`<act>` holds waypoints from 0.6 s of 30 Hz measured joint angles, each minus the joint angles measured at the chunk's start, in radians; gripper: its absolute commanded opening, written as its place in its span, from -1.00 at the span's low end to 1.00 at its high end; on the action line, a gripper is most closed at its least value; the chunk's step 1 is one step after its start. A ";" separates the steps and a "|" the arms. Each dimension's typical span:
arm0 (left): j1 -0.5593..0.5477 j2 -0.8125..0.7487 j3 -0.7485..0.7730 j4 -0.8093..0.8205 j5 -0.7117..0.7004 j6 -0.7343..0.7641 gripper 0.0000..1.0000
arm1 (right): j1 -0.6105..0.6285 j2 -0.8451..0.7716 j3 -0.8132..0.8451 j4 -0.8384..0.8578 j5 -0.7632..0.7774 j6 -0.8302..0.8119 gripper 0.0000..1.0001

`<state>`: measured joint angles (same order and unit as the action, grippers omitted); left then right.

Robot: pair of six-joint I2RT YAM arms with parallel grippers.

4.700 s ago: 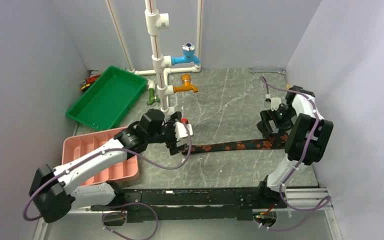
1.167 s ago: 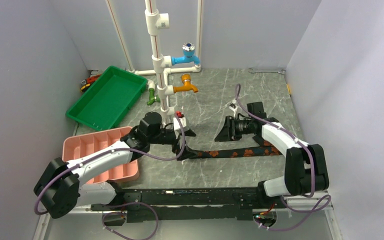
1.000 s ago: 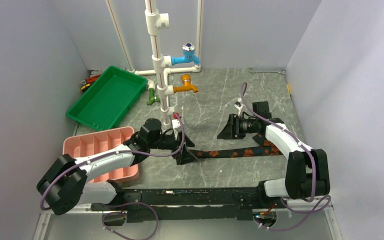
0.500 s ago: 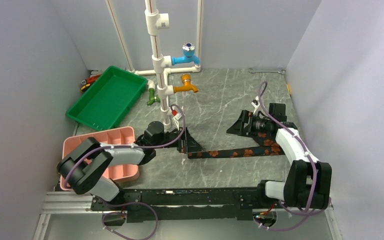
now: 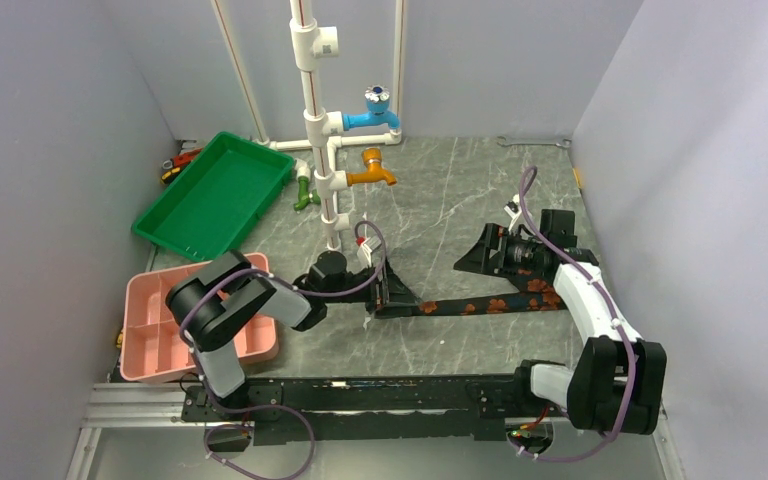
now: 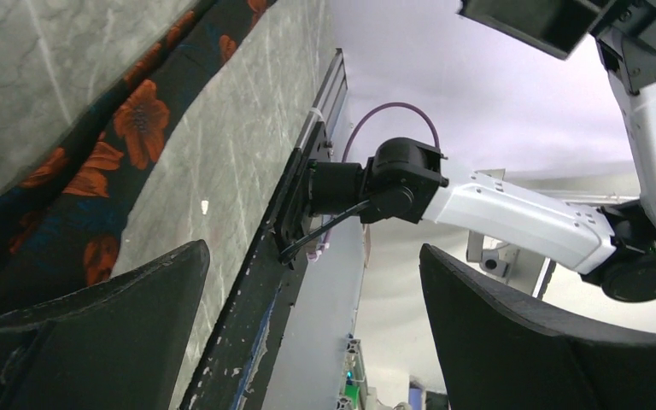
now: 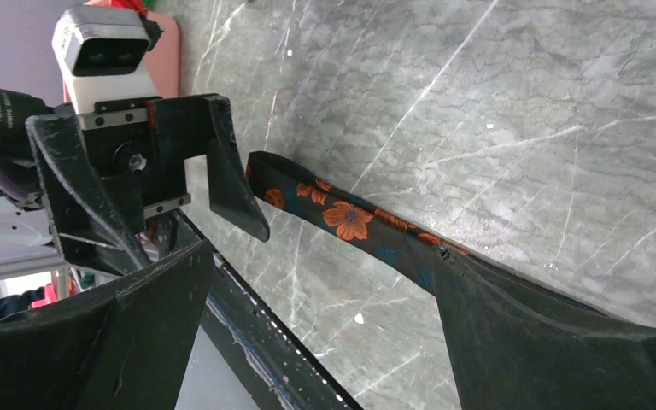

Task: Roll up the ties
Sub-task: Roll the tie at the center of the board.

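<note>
Both pairs of jaws stand spread wide with nothing clamped. The left gripper sits low at the tie's left end, one finger just beside the fabric; whether it touches cannot be told. The right gripper hangs over the middle of the grey marbled table, near the tie's far edge. Behind them rises a white pipe stand with a blue tap and an orange tap. A green tray lies back left, a pink tray with compartments front left, and a wrench lies by the back wall. The tie lies flat and unrolled, a narrow black strip with orange-red flowers, stretched left to right between the arms.
</note>
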<state>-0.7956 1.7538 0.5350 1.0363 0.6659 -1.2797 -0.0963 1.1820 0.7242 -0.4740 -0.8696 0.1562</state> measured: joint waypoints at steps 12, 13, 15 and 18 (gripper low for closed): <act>0.028 0.111 0.000 0.053 -0.018 -0.058 0.99 | 0.000 0.002 0.000 -0.005 -0.004 0.000 1.00; 0.030 0.119 -0.002 0.052 -0.018 -0.059 0.99 | 0.000 0.002 0.000 -0.005 -0.004 0.000 0.99; 0.036 0.145 -0.008 0.053 -0.020 -0.058 0.99 | 0.000 0.002 0.000 -0.005 -0.004 0.000 0.99; 0.045 0.190 -0.009 0.085 -0.005 -0.069 0.99 | 0.000 0.003 0.000 -0.005 -0.004 0.000 0.99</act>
<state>-0.7502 1.9442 0.5262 1.1210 0.6613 -1.3487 -0.0967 1.1851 0.7242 -0.4789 -0.8738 0.1566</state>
